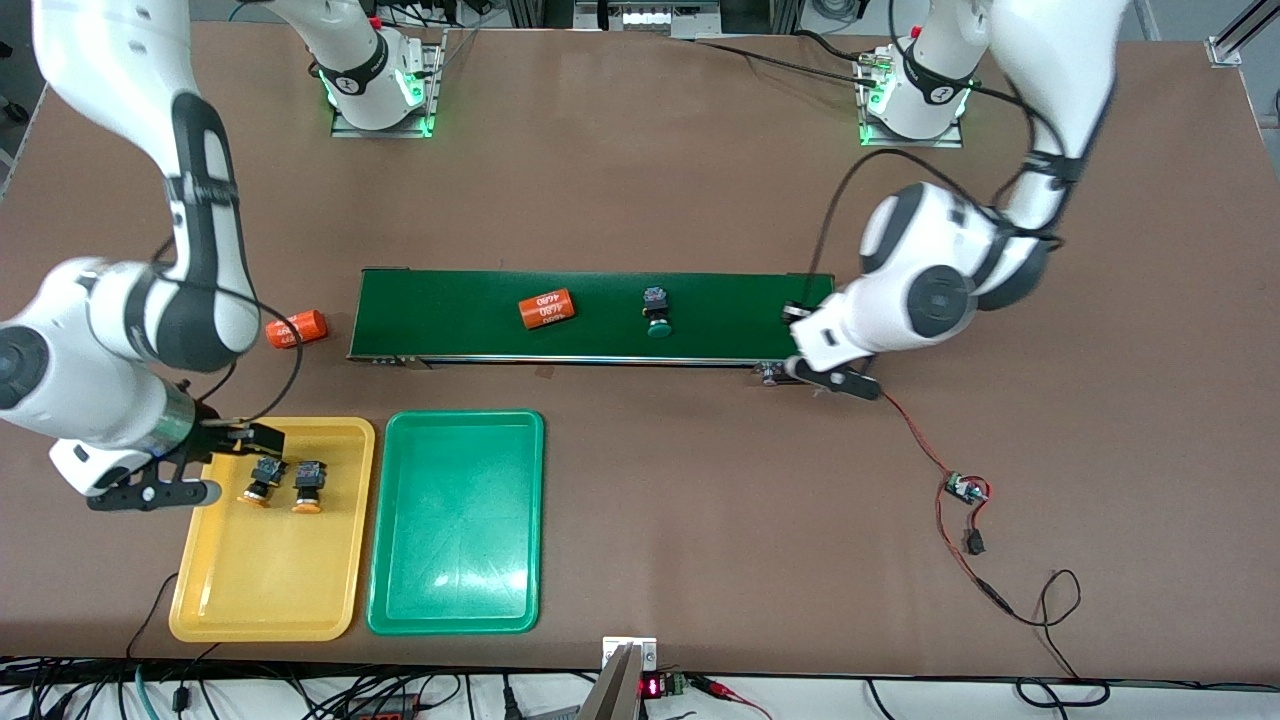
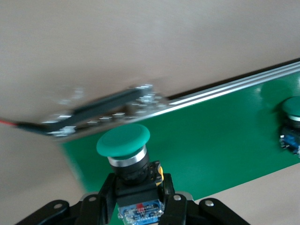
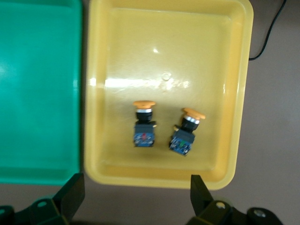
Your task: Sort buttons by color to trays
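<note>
My left gripper [image 2: 138,194] is shut on the black-and-blue body of a green-capped button [image 2: 124,140], over the conveyor belt's end toward the left arm. A second green button [image 1: 657,310] [image 2: 293,110] lies on the belt. Two orange-capped buttons [image 1: 262,480] [image 1: 308,487] lie side by side in the yellow tray [image 1: 270,590]; the right wrist view shows them [image 3: 144,124] [image 3: 187,131] in that tray [image 3: 164,28]. My right gripper [image 1: 235,465] [image 3: 136,194] hangs open and empty over the yellow tray's rim. The green tray [image 1: 455,560] [image 3: 37,93] beside it holds nothing.
A long dark-green conveyor belt [image 1: 450,310] crosses the middle of the table. One orange cylinder [image 1: 548,308] lies on it, another [image 1: 297,329] on the table off its end toward the right arm. A small circuit board [image 1: 965,490] with red and black wires lies toward the left arm's end.
</note>
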Available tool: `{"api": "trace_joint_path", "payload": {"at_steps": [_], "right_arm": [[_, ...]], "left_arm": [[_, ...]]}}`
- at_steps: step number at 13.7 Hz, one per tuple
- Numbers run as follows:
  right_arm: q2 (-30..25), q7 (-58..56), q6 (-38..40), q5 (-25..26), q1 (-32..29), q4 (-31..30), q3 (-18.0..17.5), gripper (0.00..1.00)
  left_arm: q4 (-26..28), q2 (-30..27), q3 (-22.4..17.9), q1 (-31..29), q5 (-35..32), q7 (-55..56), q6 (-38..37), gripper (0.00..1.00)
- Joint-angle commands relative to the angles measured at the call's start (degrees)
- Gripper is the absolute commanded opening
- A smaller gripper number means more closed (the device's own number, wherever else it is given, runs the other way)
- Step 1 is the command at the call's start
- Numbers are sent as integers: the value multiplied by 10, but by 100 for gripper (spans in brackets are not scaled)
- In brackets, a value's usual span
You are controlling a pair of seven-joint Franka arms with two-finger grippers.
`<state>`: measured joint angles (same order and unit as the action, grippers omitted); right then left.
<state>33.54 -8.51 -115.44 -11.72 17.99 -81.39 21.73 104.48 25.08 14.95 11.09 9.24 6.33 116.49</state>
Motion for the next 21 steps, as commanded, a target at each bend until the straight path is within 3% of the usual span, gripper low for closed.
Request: {"api": "trace_joint_path", "payload": {"at_steps": [1,4,5,6,7,10,15,17,19,21], "right_arm": [[-50,65,72,-9,22,-14,-3,100],[-86,96,91,-8,57,-16,-3,100],[-91,97,112,-5,74,-16,-2,100],[-92,97,124,-1,88,-16,0,100],[-92,105,137,1,97,-18,2,100],[-91,99,144,-7,93,-19,0,100],[-92,104,152,7,123,-34,1,100],[-93,108,152,7,127,-47,1,100],[-105,140,152,7,132,-66,-1,100],[-112,175,152,7,153,-80,-1,100]], "left_arm": [[6,8,6,14,13,16,4,18],[32,22,10,33,25,74,61,22],[33,21,10,33,25,95,62,44],[33,17,10,32,25,91,58,93],[31,11,10,28,24,92,52,100],[20,-35,4,4,24,92,-8,100],[-82,-73,-46,-45,17,93,-159,100],[-72,-91,-48,-97,-8,92,-167,100],[-51,-107,-48,-110,-88,91,-168,100],[-25,-128,-84,-111,-135,29,-168,100]]}}
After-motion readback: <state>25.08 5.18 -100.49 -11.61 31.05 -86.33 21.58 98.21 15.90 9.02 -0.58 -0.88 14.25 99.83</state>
